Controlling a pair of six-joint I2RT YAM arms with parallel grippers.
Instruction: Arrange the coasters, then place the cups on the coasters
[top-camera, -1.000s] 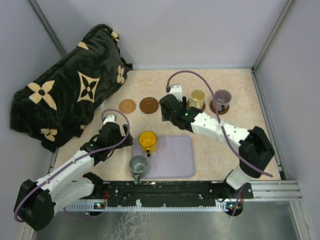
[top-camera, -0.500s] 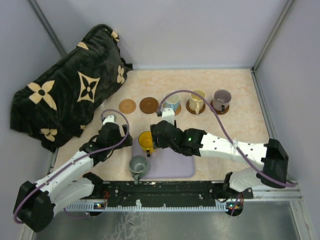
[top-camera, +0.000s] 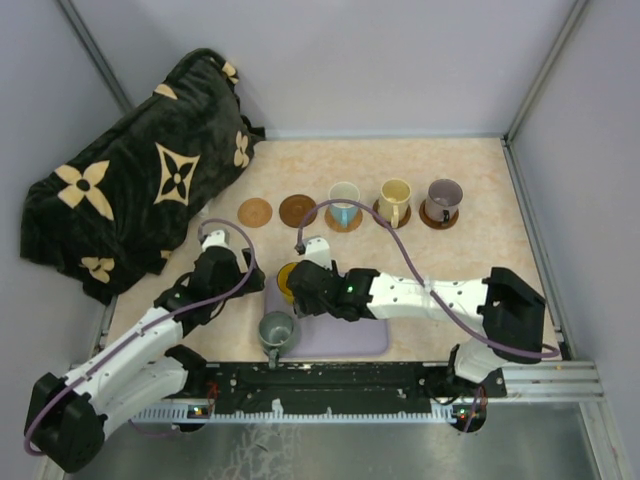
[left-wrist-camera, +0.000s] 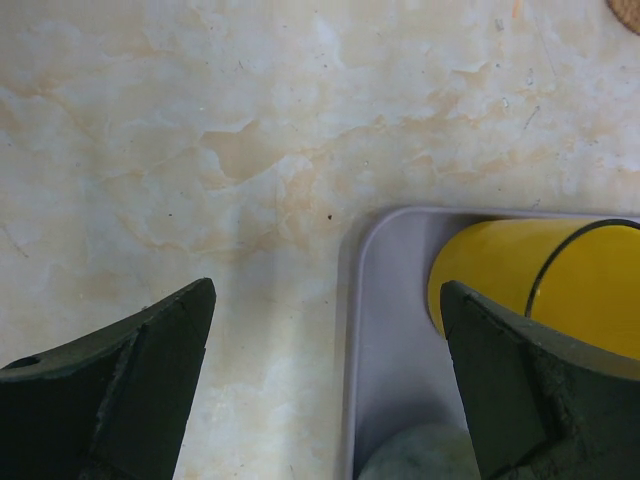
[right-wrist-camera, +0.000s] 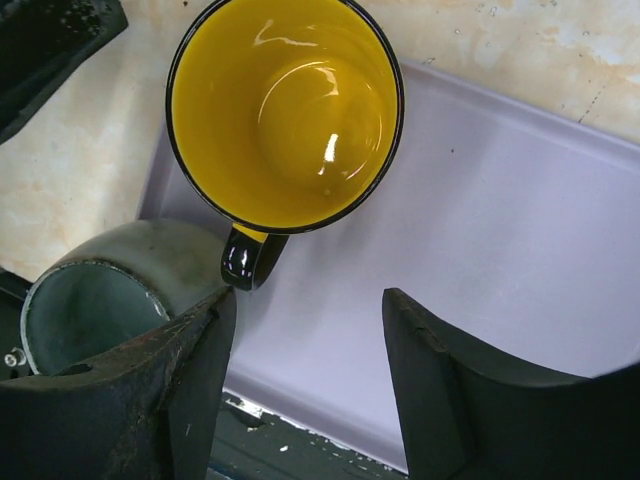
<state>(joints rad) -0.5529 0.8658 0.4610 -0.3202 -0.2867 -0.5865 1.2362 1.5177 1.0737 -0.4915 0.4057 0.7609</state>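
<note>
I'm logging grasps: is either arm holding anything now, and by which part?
Nothing is held. The right gripper hangs with jaws apart near the handle of the yellow mug, not gripping it; the left gripper is open and empty.

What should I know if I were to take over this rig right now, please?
Left gripper: open, empty, over the table beside the lavender tray.
Right gripper: open, empty, over the tray next to the yellow mug's handle.
Done: light-blue mug, cream mug and purple-grey mug each stand on a coaster in the far row.
Left: yellow mug and grey-green mug, both on the tray, go on the bare tan coaster and brown coaster.
</note>
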